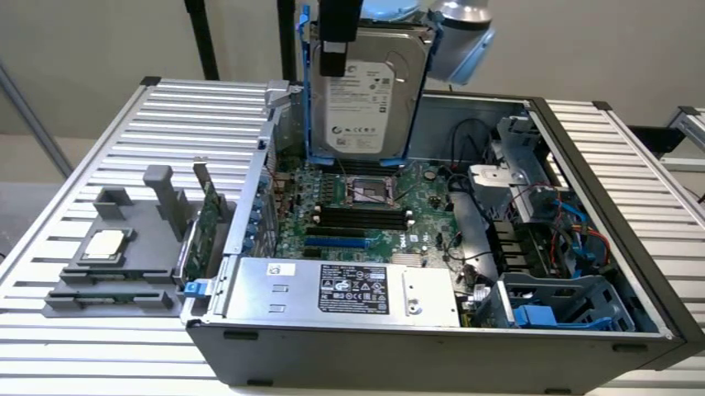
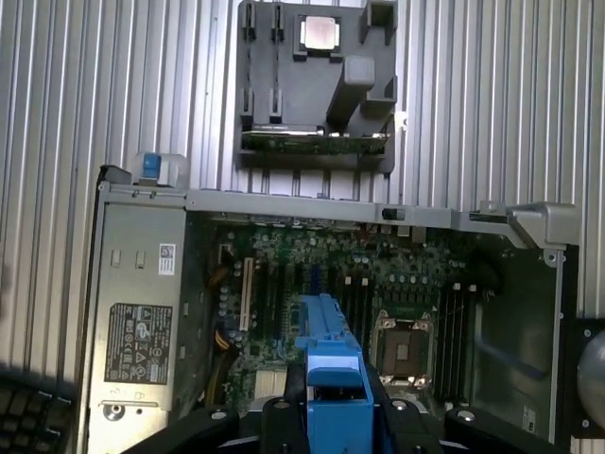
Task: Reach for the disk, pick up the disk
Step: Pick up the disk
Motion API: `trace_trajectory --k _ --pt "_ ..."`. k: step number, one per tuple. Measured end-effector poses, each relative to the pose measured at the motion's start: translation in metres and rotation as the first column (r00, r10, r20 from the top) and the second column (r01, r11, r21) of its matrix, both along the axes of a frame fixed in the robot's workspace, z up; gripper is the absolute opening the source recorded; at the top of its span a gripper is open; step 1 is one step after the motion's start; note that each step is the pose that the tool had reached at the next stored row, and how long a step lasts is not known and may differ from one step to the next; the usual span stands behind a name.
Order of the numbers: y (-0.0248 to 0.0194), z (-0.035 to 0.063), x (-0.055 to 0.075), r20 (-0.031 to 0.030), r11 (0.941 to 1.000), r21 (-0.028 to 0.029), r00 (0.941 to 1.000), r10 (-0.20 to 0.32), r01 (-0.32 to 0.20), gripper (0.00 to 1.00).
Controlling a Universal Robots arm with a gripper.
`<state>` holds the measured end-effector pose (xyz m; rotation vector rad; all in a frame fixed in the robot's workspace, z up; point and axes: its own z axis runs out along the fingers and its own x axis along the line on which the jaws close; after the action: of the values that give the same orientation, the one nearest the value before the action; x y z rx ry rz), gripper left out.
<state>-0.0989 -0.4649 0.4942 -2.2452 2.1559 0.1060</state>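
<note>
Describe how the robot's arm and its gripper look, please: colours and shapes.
In the exterior view, the arm is rounded, silver-grey, with pale blue caps at its joints. A black rectangular gripper finger hangs below it. In the wrist view, the gripper has black angular parts with small silver screws. No cables or markings can be made out.

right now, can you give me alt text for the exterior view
The disk, a silver hard drive in a blue frame, hangs upright from the tool above an open computer case. Below lie the motherboard and a silver power supply box.
</note>
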Motion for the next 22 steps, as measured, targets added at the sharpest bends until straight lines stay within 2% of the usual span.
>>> trace_trajectory --k 15,22 --pt "-0.0263 0.0 0.056 -0.0117 1.0 0.0001 0.9999 0.0 0.0 0.33" --pt "-0.041 0.0 0.079 -0.0149 1.0 0.0001 0.9999 0.0 0.0 0.33"
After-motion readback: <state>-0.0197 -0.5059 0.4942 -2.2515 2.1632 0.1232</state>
